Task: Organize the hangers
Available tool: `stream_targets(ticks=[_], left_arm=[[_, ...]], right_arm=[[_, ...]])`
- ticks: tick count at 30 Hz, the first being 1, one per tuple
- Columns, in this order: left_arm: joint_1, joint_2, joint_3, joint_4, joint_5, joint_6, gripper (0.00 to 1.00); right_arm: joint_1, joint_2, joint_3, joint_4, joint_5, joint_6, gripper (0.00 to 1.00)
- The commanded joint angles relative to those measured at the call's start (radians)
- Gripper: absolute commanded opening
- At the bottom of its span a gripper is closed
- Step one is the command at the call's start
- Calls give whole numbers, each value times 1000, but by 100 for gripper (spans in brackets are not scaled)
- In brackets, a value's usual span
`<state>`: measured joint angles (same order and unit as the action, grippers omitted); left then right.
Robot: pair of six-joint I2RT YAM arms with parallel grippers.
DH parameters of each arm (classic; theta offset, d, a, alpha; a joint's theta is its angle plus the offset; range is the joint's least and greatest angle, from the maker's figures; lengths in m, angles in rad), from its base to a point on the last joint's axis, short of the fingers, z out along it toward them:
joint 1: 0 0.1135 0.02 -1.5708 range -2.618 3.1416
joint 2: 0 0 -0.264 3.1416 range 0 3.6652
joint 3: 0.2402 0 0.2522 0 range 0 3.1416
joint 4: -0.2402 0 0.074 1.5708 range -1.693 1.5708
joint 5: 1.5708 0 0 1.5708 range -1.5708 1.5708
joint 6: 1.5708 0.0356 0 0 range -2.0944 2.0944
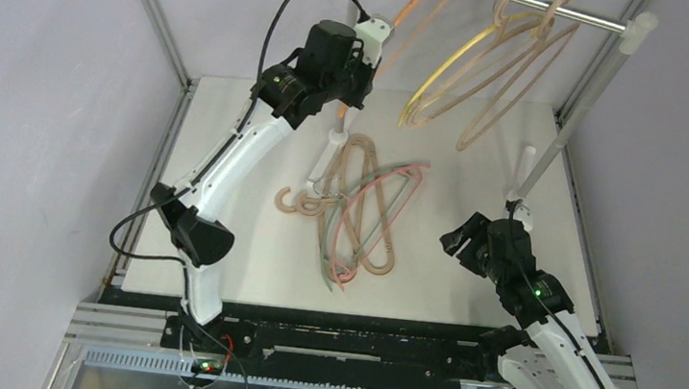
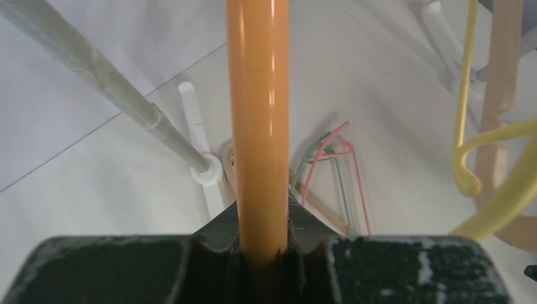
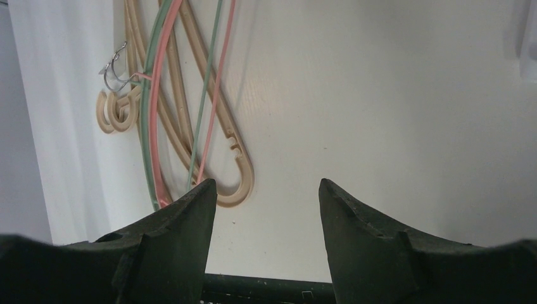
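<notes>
My left gripper [image 1: 364,61] is raised near the rail and shut on a thin orange hanger [image 1: 403,22]. In the left wrist view its bar [image 2: 258,126] runs straight up from between the jaws of the gripper [image 2: 259,221]. A yellow hanger [image 1: 449,80] and beige hangers [image 1: 520,68] hang from the rail. On the table lies a pile [image 1: 359,206] of beige, pink and pale-green hangers. My right gripper [image 1: 457,240] is open and empty, low over the table to the right of the pile. In its wrist view [image 3: 266,190] the pile's beige [image 3: 239,171], pink [image 3: 218,95] and green [image 3: 149,126] hangers lie to the upper left.
The silver rail [image 1: 535,4] spans the back, with a white joint [image 1: 640,28] at its right end. Its posts stand on white feet on the table [image 1: 331,150] [image 1: 524,175]. The left post [image 2: 114,88] runs close beside my left gripper.
</notes>
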<state>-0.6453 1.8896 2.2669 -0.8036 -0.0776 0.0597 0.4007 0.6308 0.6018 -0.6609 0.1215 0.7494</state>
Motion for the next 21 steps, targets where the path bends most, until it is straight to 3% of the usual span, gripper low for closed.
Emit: stream_targets(ticks=[1, 5, 17, 21], left_arm=[[5, 16, 99, 38, 53, -45, 0], [11, 77, 198, -4, 86, -75, 0], [21, 151, 204, -12, 138, -128, 1], [21, 124, 146, -6, 177, -106, 10]], right_arm=[[-12, -12, -3, 35, 4, -25, 68], [-20, -25, -12, 28, 4, -29, 67], [-48, -33, -30, 28, -8, -39, 67], [-57, -31, -47, 41, -24, -36, 67]])
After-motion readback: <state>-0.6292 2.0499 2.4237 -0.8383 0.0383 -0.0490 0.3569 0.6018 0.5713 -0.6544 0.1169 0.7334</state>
